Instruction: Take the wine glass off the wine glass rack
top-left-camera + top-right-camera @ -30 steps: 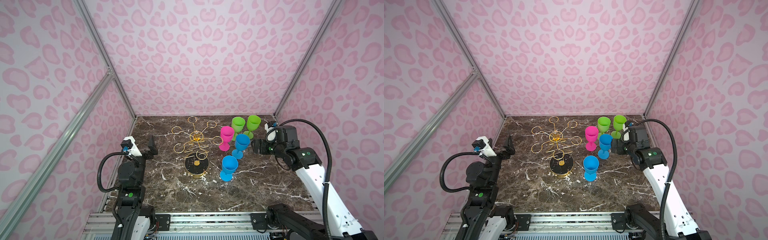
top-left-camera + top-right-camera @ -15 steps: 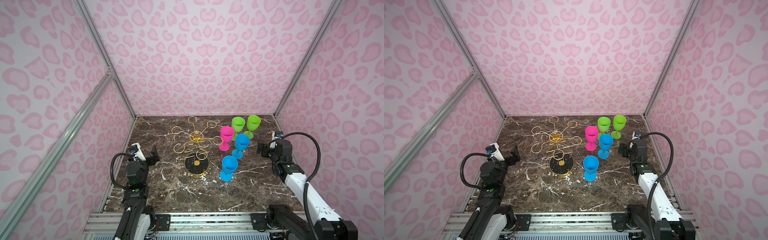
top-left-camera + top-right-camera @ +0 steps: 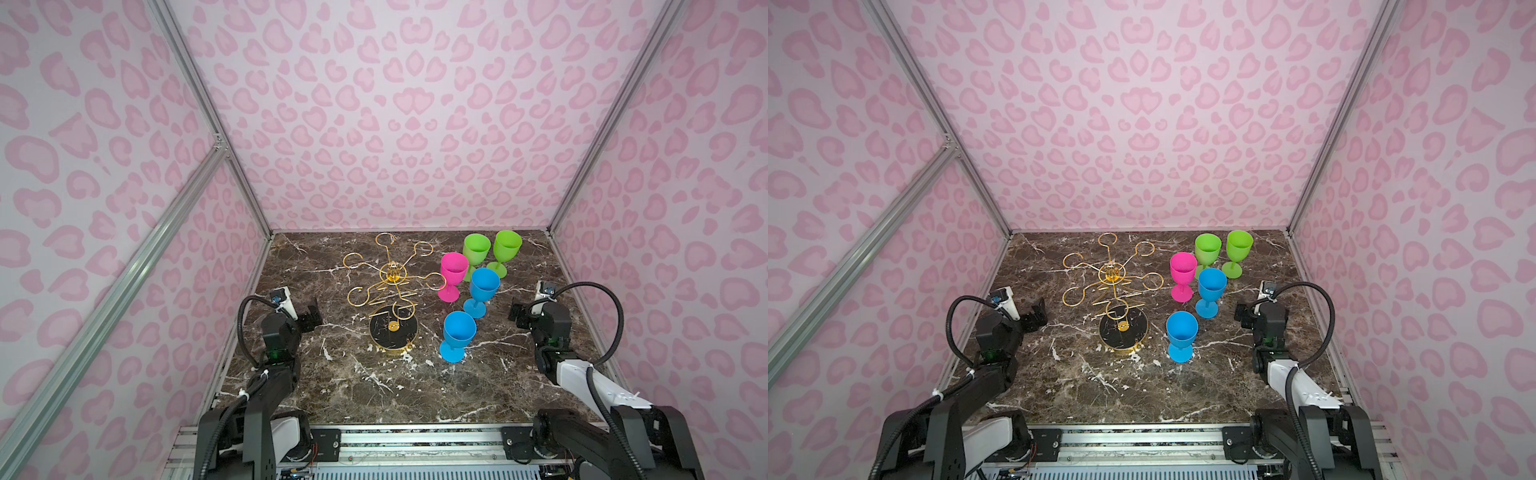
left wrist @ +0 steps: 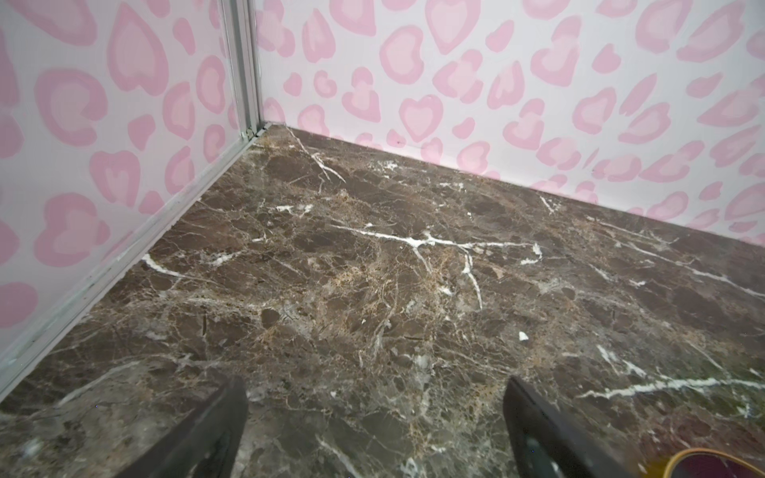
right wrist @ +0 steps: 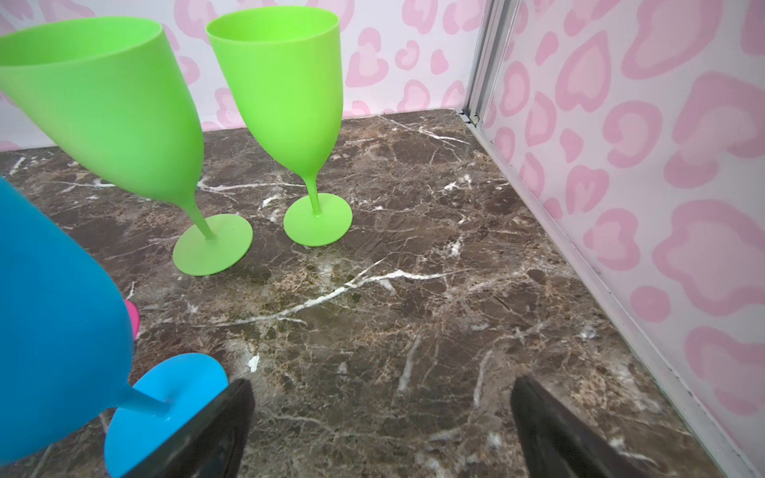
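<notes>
The rack (image 3: 392,286) stands on the marble top (image 3: 374,395) with every hook bare. Five glasses stand upright to its right, the pink glass (image 3: 453,270) nearest it. Both claws are spread apart and empty, the left claw (image 3: 311,318) by the left wall and the right claw (image 3: 517,311) beside a blue glass (image 3: 482,286). The job looks done. Any pull-back by the right arm should steer clear of that glass's foot.

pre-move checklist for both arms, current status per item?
1. No glass on the wine glass rack: ok, all six hooks bare.
2. Rack upright on the marble table: ok.
3. The pink wine glass, green wine glasses and blue wine glasses upright on the table: ok.
4. The left pincer open, empty: ok.
5. The right pincer open, empty: ok.
6. Right pincer clear of the farther blue wine glass: ok, a gap shows in both top views, though its foot sits close beside one finger in the right wrist view.
</notes>
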Controlling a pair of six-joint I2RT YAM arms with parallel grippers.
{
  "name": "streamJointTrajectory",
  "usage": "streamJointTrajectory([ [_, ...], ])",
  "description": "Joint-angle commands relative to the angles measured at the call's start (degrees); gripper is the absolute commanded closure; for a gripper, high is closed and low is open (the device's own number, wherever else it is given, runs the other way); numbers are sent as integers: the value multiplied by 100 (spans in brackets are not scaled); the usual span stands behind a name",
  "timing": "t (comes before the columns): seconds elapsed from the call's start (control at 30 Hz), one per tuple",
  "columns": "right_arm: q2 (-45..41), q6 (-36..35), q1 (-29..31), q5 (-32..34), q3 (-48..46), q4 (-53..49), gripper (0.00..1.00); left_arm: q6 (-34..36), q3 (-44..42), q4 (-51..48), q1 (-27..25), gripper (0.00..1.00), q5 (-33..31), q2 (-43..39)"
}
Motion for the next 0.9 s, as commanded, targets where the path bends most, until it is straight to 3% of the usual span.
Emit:
streamJointTrajectory([
  [0.0,273,-203,5,-10,-70,1107,2,85,250,704,27,0,241,415],
  [0.2,613,-252,5,-36,-165,1717,2,360,444,744,28,3,487,691],
  [0.3,790,-208,3,-111,-248,2135,2,295,586,1139,28,3,607,1242],
  [0.33,851,-220,4,-158,-260,2231,2,444,782,743,-18,3,696,1264],
  [0.47,1028,-304,67,-181,-275,2410,2,574,817,765,-84,3,865,1332],
  [0.7,1324,-401,162,-119,-380,2835,2,635,1013,469,-192,3,659,1423],
  [0.87,1379,-401,170,-118,-405,2929,2,697,1291,15,-418,3,40,1506],
])
